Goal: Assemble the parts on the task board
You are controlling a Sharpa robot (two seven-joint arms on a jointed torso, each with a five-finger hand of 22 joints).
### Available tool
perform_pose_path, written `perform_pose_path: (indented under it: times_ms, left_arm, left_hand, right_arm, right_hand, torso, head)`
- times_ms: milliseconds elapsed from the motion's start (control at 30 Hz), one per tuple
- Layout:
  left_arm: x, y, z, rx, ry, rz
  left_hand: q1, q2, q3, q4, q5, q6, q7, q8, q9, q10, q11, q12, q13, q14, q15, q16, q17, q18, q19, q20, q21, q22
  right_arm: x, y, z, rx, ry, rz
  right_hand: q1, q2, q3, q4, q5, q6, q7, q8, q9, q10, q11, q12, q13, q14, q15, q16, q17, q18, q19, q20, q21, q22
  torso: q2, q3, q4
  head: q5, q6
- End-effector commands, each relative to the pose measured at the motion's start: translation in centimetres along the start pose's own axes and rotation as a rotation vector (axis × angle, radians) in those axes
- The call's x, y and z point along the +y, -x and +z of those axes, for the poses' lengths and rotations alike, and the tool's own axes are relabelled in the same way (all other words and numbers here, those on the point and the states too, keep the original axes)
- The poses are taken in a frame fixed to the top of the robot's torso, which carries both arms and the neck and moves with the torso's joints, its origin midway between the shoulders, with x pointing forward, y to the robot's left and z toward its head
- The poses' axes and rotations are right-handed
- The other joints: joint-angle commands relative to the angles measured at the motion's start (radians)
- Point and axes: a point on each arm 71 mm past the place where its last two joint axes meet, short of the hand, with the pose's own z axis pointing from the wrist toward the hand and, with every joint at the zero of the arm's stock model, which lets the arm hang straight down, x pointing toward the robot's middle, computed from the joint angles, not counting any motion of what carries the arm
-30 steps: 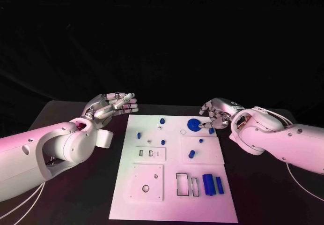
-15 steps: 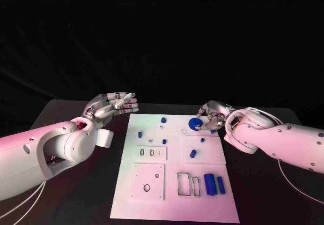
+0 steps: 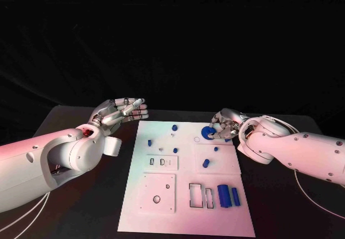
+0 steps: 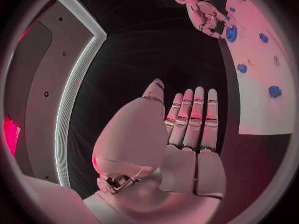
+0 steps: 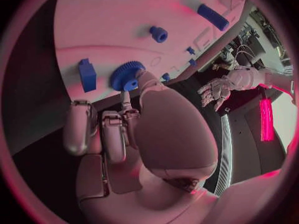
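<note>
One blue gear (image 3: 207,132) was pinched by your right hand (image 3: 226,124), upper right; next, seat it. Left hand (image 3: 118,112) held nothing.

Matt plastic against bright metal

You see a smooth matt white task board (image 3: 185,199) on a dull black table (image 3: 79,209), a matt blue plastic-looking gear (image 5: 126,75) with toothed rim, and glossy white arm shells behind silvery metallic-looking hands

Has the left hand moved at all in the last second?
No. The left hand hovers open off the task board's far left corner, in the same spot relative to that corner as before, holding nothing.
</note>
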Motion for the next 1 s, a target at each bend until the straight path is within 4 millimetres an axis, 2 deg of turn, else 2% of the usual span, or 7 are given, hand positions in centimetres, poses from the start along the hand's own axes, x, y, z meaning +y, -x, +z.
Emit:
perform_pose_path:
  times_ms: [33, 300, 533, 600, 667, 900, 1000]
  left_arm:
    - [-0.1, -0.2, 0.1, 0.017, -0.006, -0.01]
    - [-0.1, -0.2, 0.1, 0.018, -0.005, -0.01]
    - [-0.1, -0.2, 0.1, 0.018, -0.005, -0.01]
    - [-0.1, -0.2, 0.1, 0.018, -0.005, -0.01]
    - [-0.1, -0.2, 0.1, 0.018, -0.005, -0.011]
    - [0.0, -0.1, 0.2, 0.016, -0.005, -0.009]
    - [0.0, -0.1, 0.2, 0.015, -0.006, -0.009]
  left_hand:
    - [-0.009, 0.005, -0.005, -0.001, -0.004, -0.007, 0.022, -0.003, 0.0, 0.002, 0.004, -0.005, 0.0, -0.006, 0.0, -0.006, 0.001, 0.019, 0.0, 0.009, -0.006, -0.001]
    - [-0.005, 0.005, -0.007, -0.004, -0.004, -0.007, 0.022, -0.003, 0.001, 0.003, 0.004, -0.006, 0.001, -0.007, 0.001, -0.007, 0.002, 0.019, -0.001, 0.01, -0.007, -0.003]
    - [-0.005, 0.005, -0.007, -0.004, -0.004, -0.007, 0.022, -0.003, 0.001, 0.004, 0.004, -0.006, 0.001, -0.007, 0.001, -0.008, 0.002, 0.019, -0.001, 0.01, -0.007, -0.003]
    - [-0.005, 0.005, -0.007, -0.004, -0.004, -0.007, 0.022, -0.003, 0.001, 0.004, 0.004, -0.006, 0.001, -0.007, 0.001, -0.008, 0.002, 0.019, -0.001, 0.01, -0.007, -0.003]
    - [-0.005, 0.005, -0.007, -0.004, -0.004, -0.007, 0.022, -0.003, 0.001, 0.004, 0.004, -0.006, 0.001, -0.007, 0.001, -0.008, 0.002, 0.019, -0.001, 0.01, -0.007, -0.003]
    - [-0.004, 0.006, -0.007, -0.005, -0.003, -0.008, 0.022, -0.003, 0.001, 0.004, 0.004, -0.007, 0.001, -0.007, 0.001, -0.008, 0.002, 0.019, -0.001, 0.01, -0.008, -0.003]
    - [-0.004, 0.006, -0.007, -0.005, -0.003, -0.008, 0.022, -0.003, 0.001, 0.004, 0.004, -0.007, 0.001, -0.007, 0.001, -0.008, 0.002, 0.019, -0.001, 0.01, -0.008, -0.003]
  right_arm:
    - [-0.1, -0.2, 0.0, 0.025, -0.013, -0.002]
    - [-0.1, -0.5, 0.1, 0.036, -0.007, -0.015]
    - [0.5, -0.7, 0.0, -0.001, 0.019, -0.039]
    - [0.7, -0.7, -0.2, -0.014, 0.026, -0.031]
    - [1.0, -0.7, -0.4, -0.034, 0.036, -0.025]
    - [2.8, -0.1, -1.4, -0.121, 0.109, -0.056]
    - [4.4, 0.1, -1.9, -0.144, 0.168, -0.088]
  right_hand:
    - [-0.002, 0.012, 0.016, 0.001, 0.005, 0.015, -0.002, 0.005, -0.003, 0.013, 0.0, 0.009, 0.123, 0.104, -0.003, 0.004, 0.263, -0.01, 0.007, -0.004, 0.008, 0.005]
    - [0.015, 0.014, 0.095, -0.005, 0.003, 0.073, -0.018, 0.002, -0.004, 0.044, -0.014, 0.04, 0.165, 0.104, -0.016, 0.004, 0.263, -0.015, 0.017, -0.015, 0.027, 0.032]
    - [0.006, 0.001, 0.115, -0.002, -0.009, 0.081, -0.018, -0.005, -0.004, 0.049, -0.015, 0.044, 0.171, 0.104, -0.017, 0.004, 0.263, -0.016, 0.019, -0.017, 0.03, 0.037]
    - [-0.019, -0.004, 0.116, 0.003, -0.038, 0.085, -0.018, -0.008, -0.003, 0.051, -0.014, 0.046, 0.173, 0.104, -0.016, 0.004, 0.263, -0.017, 0.019, -0.017, 0.032, 0.04]
    - [-0.02, -0.002, 0.126, 0.0, -0.031, 0.088, -0.02, -0.01, -0.003, 0.054, -0.015, 0.049, 0.177, 0.104, -0.017, 0.004, 0.263, -0.017, 0.02, -0.017, 0.033, 0.042]
    - [-0.019, -0.008, 0.146, -0.004, -0.01, 0.096, -0.022, -0.014, 0.0, 0.059, -0.018, 0.053, 0.184, 0.104, -0.019, 0.004, 0.263, -0.025, 0.038, -0.019, 0.06, 0.076]
    - [-0.018, -0.009, 0.15, -0.005, -0.008, 0.098, -0.023, -0.014, 0.001, 0.06, -0.019, 0.054, 0.186, 0.104, -0.02, 0.004, 0.263, -0.026, 0.041, -0.019, 0.064, 0.081]
  torso:
    - [0.0, -0.0008, -0.0004]
    - [0.001, -0.0001, 0.0004]
    - [-0.001, 0.0005, -0.0002]
    - [-0.001, 0.0004, 0.0001]
    - [-0.001, 0.001, -0.0001]
    - [-0.003, 0.0001, -0.0009]
    - [-0.002, 0.0006, -0.0003]
  head:
    - [-0.001, -0.002]
    - [0.0, -0.005]
    - [0.0, -0.005]
    - [0.0, -0.004]
    - [0.001, -0.004]
    - [0.001, 0.001]
    - [0.0, 0.004]
